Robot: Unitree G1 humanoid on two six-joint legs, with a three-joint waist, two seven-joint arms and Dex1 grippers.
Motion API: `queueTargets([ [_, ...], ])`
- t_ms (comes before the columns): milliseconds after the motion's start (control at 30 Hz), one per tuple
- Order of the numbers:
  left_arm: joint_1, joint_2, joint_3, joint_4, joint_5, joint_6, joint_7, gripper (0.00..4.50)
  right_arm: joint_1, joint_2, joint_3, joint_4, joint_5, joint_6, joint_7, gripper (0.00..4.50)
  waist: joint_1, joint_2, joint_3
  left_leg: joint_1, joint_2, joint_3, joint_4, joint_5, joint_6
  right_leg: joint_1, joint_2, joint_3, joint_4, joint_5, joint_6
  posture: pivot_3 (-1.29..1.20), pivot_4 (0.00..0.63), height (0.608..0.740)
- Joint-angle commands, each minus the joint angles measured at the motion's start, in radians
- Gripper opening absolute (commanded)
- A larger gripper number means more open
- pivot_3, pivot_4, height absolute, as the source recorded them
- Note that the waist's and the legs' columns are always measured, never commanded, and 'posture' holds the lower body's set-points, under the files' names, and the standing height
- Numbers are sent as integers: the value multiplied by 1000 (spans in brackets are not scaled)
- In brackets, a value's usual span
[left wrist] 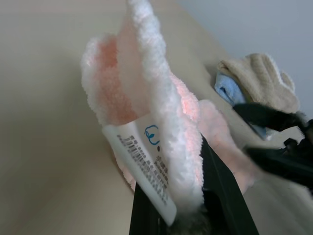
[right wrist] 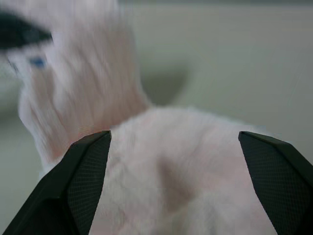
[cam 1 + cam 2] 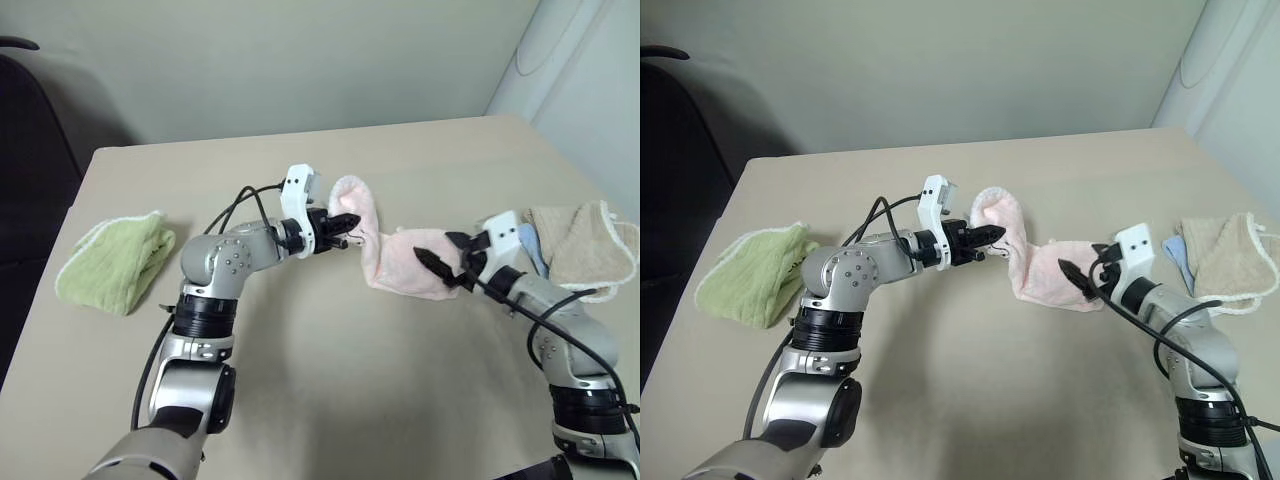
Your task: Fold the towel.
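The right gripper [image 3: 440, 266] is seen spread wide beside the towel [image 3: 400, 260], one edge pinched by the left gripper [image 3: 347, 230]; that edge is best carried across squarely.

A plain beige tabletop [image 3: 330, 390] stands against a pale wall [image 3: 280, 60]. On its left side lies a folded light green terry towel with white edging [image 3: 115, 262]. Well apart, at the right edge, a beige terry towel with white trim [image 3: 585, 245] rests partly on top of a small light blue cloth [image 3: 530, 245]. A dark chair [image 3: 30, 170] sits just beyond the table's left end.
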Motion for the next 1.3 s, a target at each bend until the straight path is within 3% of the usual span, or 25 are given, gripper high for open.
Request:
queueTargets([
  [33,-59,-11,-18,-50,1,-4,-42,0,-25,14,-138,-47,116,24,-41,4411,0,0,0,0,0,0,1,0,0,0,0,0,0,0,0,0,150,735],
  [100,-123,-25,-94,-40,31,-18,-94,0,-56,29,-249,-13,163,32,-123,4411,9,0,0,-1,0,-1,2,0,0,0,0,0,0,0,0,0,150,735],
  [267,-238,-90,-290,57,155,-80,-208,0,-116,47,-384,77,194,5,-261,4411,20,0,0,-4,-4,-3,11,-3,6,3,-4,0,-1,-1,-2,0,150,735],
  [567,-318,-212,-603,323,447,-297,-385,0,-20,90,-371,-30,192,-27,-322,4411,7,3,0,-4,-11,-1,9,-5,11,2,-13,1,-1,-1,12,0,150,735],
  [633,-316,-228,-627,361,491,-337,-414,556,8,106,-371,-55,195,-29,-337,4500,7,3,0,-5,-12,-1,10,-7,14,3,-15,1,-1,-3,15,0,150,735],
  [667,-313,-235,-632,374,507,-348,-422,746,19,113,-370,-64,197,-30,-342,4500,7,4,0,-5,-12,0,10,-7,15,3,-16,1,-1,-3,16,0,150,735],
  [833,-304,-283,-569,445,537,-370,-419,2545,43,121,-338,-91,189,-24,-354,4500,7,4,0,-9,-14,0,11,-8,17,1,-19,1,-2,-5,19,0,150,735],
  [1000,-288,-315,-440,413,471,-312,-431,4391,42,99,-323,-91,188,-14,-353,4500,8,4,0,-10,-15,1,12,-7,17,1,-20,0,-1,-6,20,0,150,735],
  [1267,-246,-272,-238,304,374,-197,-397,4455,18,-27,-315,-66,201,8,-299,4500,7,4,0,-10,-15,2,12,-7,18,1,-21,0,-1,-6,20,0,150,735],
  [1300,-242,-263,-216,299,371,-200,-385,4294,23,-58,-304,-71,211,31,-275,4330,8,4,0,-10,-15,2,12,-7,18,1,-21,0,-1,-6,21,0,150,735],
])
